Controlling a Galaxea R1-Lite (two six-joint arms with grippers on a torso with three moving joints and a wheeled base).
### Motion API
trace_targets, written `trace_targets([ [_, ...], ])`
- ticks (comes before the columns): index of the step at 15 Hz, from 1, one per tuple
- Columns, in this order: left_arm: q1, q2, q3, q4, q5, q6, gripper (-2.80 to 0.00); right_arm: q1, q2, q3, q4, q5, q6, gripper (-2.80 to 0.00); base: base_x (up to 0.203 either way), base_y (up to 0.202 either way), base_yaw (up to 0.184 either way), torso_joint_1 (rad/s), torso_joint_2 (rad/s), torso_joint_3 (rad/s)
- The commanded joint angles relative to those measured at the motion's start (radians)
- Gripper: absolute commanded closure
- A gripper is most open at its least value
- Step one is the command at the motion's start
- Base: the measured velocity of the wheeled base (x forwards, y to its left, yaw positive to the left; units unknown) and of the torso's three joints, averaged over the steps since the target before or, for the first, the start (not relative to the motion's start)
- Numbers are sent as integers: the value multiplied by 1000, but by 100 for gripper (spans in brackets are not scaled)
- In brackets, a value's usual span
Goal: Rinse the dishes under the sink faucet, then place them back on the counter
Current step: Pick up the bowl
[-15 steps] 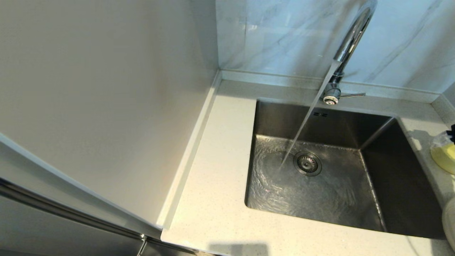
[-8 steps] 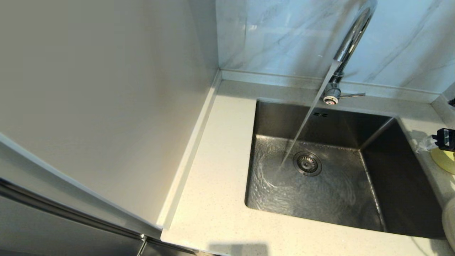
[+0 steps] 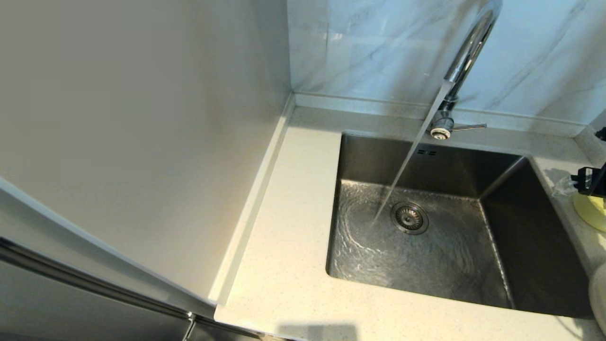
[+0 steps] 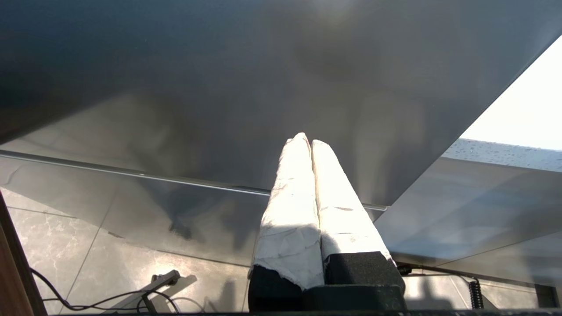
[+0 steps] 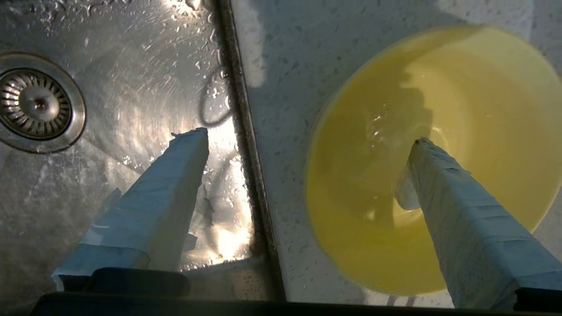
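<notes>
Water runs from the chrome faucet point(image 3: 466, 57) into the steel sink point(image 3: 535, 246) beside the drain strainer point(image 3: 409, 218). The pale yellow bowl point(image 3: 592, 214) stands upright on the counter point(image 3: 289, 199) to the right of the basin. My right gripper point(image 3: 587, 182) hangs open above the bowl's near rim. In the right wrist view the right gripper point(image 5: 305, 137) has one finger over the sink point(image 5: 131, 79) and the other over the inside of the wet bowl point(image 5: 474, 109), gripping nothing. The white plate point(image 3: 599, 293) shows at the right edge. No chopsticks are in view.
A tall pale cabinet side point(image 3: 132, 132) walls off the counter's left. The grey-veined marble wall point(image 3: 378, 47) stands behind the faucet. My left gripper point(image 4: 306, 139) is parked low, shut, in front of a grey cabinet front point(image 4: 263, 79).
My right gripper has come in from the right edge and now sits over the bowl's sink-side rim. The water keeps running. The bowl stays on the counter.
</notes>
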Motion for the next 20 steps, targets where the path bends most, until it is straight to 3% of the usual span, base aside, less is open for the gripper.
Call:
trace_targets([
  [1, 0, 0, 0, 0, 0, 0, 0, 0, 15, -13, 1, -1, 2, -280, 0, 0, 0, 0, 0, 0],
  [4, 0, 0, 0, 0, 0, 0, 0, 0, 18, -21, 3, -4, 2, -280, 0, 0, 0, 0, 0, 0],
  [5, 0, 0, 0, 0, 0, 0, 0, 0, 16, -20, 3, -11, 2, 0, 0, 0, 0, 0, 0, 0],
  [15, 0, 0, 0, 0, 0, 0, 0, 1, -21, 67, 1, -30, -1, 0, 0, 0, 0, 0, 0, 0],
  [20, 0, 0, 0, 0, 0, 0, 0, 78, -245, 155, 2, 50, 24, 0, 0, 0, 0, 0, 0, 0],
])
